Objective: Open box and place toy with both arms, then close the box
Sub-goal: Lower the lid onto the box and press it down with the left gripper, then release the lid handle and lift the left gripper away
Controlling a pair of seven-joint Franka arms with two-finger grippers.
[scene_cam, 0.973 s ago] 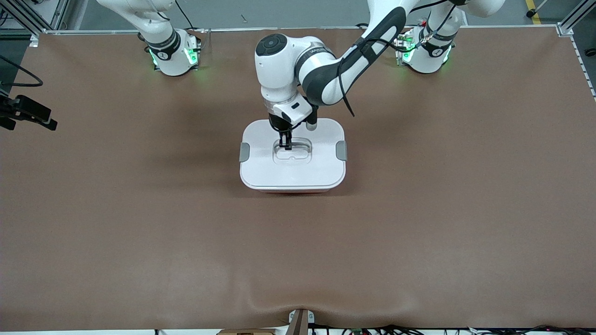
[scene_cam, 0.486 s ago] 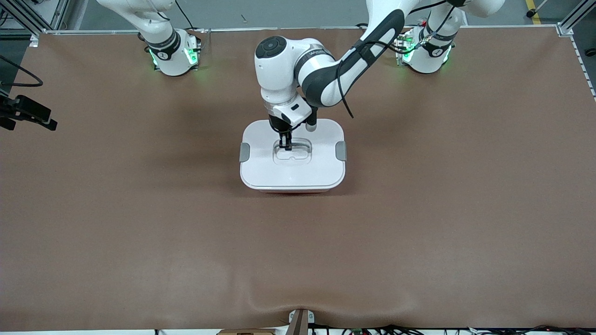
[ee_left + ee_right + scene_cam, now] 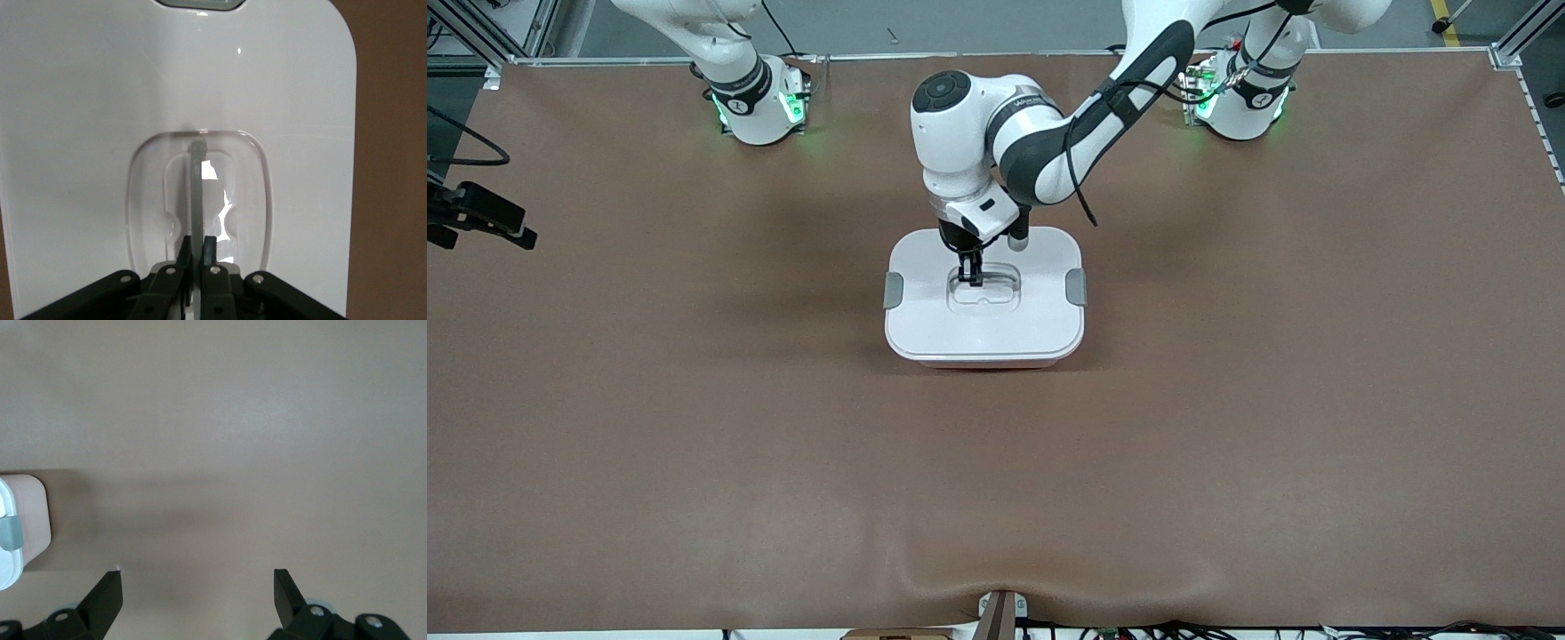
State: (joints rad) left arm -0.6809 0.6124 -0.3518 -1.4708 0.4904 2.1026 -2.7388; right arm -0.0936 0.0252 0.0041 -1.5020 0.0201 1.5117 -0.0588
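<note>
While one box (image 3: pixel 984 329) sits lidded, left end effector (image 3: pixel 971 280) pinches its handle (image 3: pixel 197 200); right end effector (image 3: pixel 198 587) gapes.

Left pincer (image 3: pixel 198 250) (closed) on handle (image 3: pixel 197 180)

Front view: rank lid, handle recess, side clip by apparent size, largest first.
1. lid, covers the whole box top.
2. handle recess, at the lid's middle, where the shut left gripper pinches the handle.
3. side clip, smallest; the two grey clips look alike.

All sit on one lid, so camera distance doesn't skew this.
</note>
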